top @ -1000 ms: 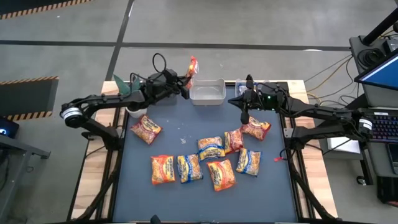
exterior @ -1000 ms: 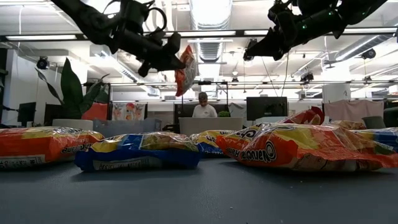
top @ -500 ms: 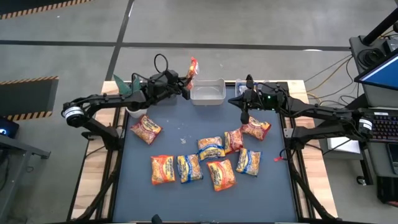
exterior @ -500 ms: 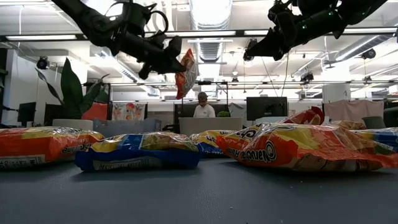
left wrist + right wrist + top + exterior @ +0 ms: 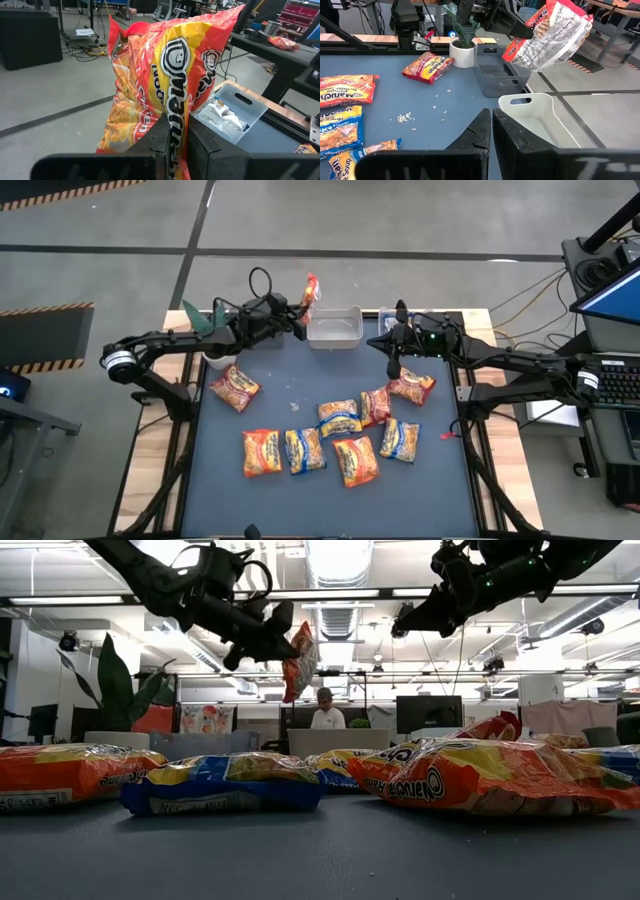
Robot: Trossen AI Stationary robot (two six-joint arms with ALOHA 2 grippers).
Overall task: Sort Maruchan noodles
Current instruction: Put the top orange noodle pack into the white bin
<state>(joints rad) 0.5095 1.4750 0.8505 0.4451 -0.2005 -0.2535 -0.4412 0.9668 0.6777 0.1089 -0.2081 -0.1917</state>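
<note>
Behind the table (image 5: 300,395) an open office with ceiling lights is seen, and a person (image 5: 326,710) is seated far back, as seen in the low view. A clear bin (image 5: 333,327) stands at the far edge of the table and is taken as the landmark.

Just left of the clear bin, and above the table edge, the left gripper (image 5: 297,318) is clamped on an orange Maruchan packet (image 5: 310,286). This held packet is hanging upright in the air, pinched at its side edge between the two dark fingers (image 5: 200,142). It is not touching the bin.

To the right of the clear bin, the right gripper (image 5: 394,363) is held above the table with its fingers pressed together, and nothing is grasped by it.

The other Maruchan noodles (image 5: 338,435) are lying flat on the table, on the near side of the clear bin. One dark red packet (image 5: 235,387) is lying apart, to the near left of the bin. The rest are grouped in a loose cluster, orange, dark red and blue-and-yellow ones mixed, some touching each other. A small potted plant (image 5: 462,50) is standing left of the bin.
</note>
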